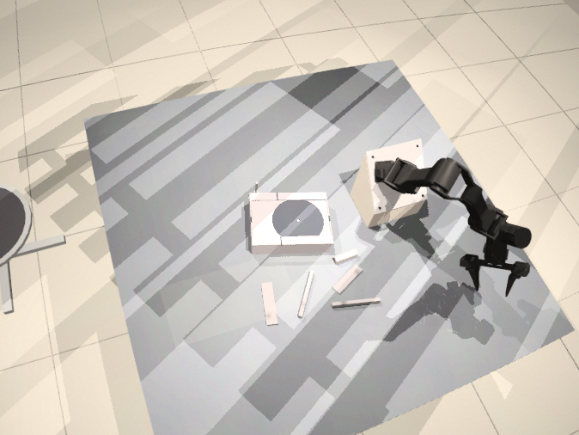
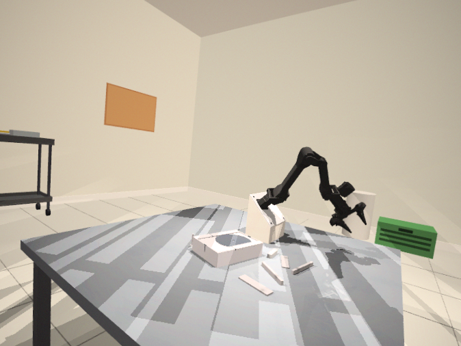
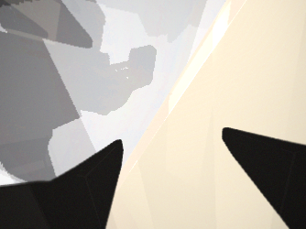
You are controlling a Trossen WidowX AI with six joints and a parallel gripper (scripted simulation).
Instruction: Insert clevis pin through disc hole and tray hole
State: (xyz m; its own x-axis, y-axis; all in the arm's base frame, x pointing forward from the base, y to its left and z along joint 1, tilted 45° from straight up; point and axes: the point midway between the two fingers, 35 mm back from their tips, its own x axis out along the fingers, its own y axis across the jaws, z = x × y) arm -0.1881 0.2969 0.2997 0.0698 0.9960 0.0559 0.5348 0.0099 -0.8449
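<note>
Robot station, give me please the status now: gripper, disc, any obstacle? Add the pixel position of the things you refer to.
Gripper (image 1: pixel 491 291) (image 2: pixel 358 228) (image 3: pixel 172 136) open, held above the table's edge. Aluminium disc (image 1: pixel 289 224) (image 2: pixel 228 240) flat in the steel tray (image 1: pixel 266 248) (image 2: pixel 240 256), no pin through its hole. Nothing seen on the disc.

We see: cream walls (image 2: pixel 320 96) | orange board (image 2: pixel 130 107) left of the room's corner | pale tiled floor (image 1: pixel 154 27) (image 2: pixel 148 202) past the worktop's edges (image 1: pixel 201 374) (image 2: pixel 160 297) | dark cart (image 2: pixel 49 171) beyond its left corner | green box (image 2: pixel 405 251) beyond its right corner

— What is being cradled inside the pale, rimmed tray (image 1: pixel 289 248) (image 2: pixel 238 256)?
— A wide, dark-grey disc (image 1: pixel 289 228) (image 2: pixel 228 241) is being displayed flat, its small central hole being exposed.
— And the slim pin (image 1: pixel 256 186) (image 2: pixel 192 237)?
— Upright, it is being seen just beside a tray corner.
</note>
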